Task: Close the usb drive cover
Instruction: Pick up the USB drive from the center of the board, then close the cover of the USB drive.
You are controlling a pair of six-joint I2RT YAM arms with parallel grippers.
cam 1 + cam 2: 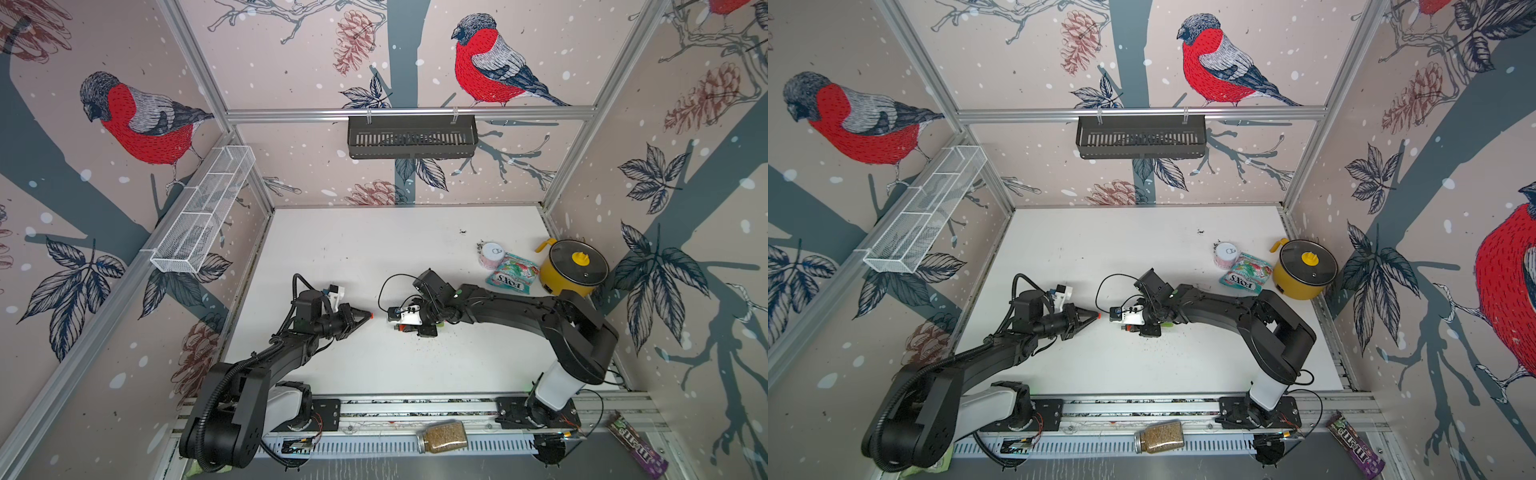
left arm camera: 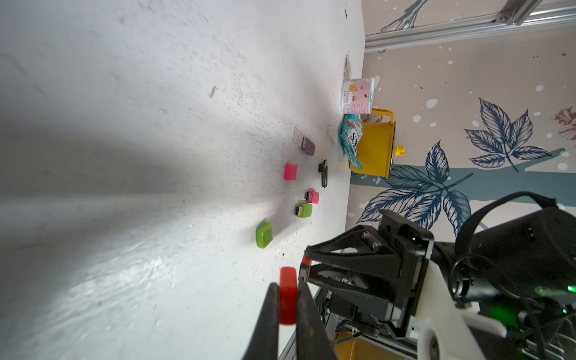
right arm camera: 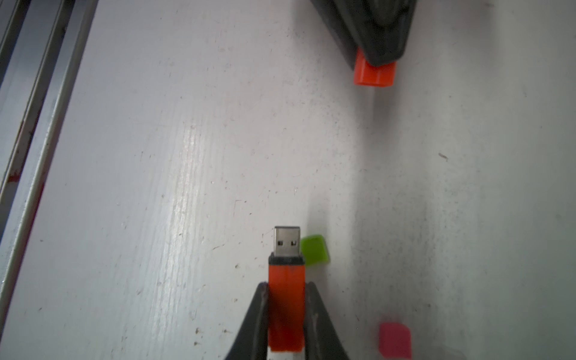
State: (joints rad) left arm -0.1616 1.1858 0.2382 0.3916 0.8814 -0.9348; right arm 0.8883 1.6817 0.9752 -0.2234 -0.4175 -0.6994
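Item: orange usb drive (image 3: pixel 286 299), uncapped, silver connector (image 3: pixel 287 241) showing. The right end effector (image 3: pixel 286 285) is clamping its body in a narrow grip over the middle of the counter (image 1: pixel 353 249). Item: orange cover (image 2: pixel 288 296). The left end effector (image 2: pixel 287 285) is pinching it between drawn-in fingers, pointing toward the drive and keeping apart from it, apparently off the surface. Loose stock: a green cap (image 3: pixel 315 250) and a pink cap (image 3: pixel 395 339) are lying on the counter near the drive. A yellow pot (image 1: pixel 575 266), candy bag (image 1: pixel 512 272) and can (image 1: pixel 491 253) are sitting toward the far right corner.
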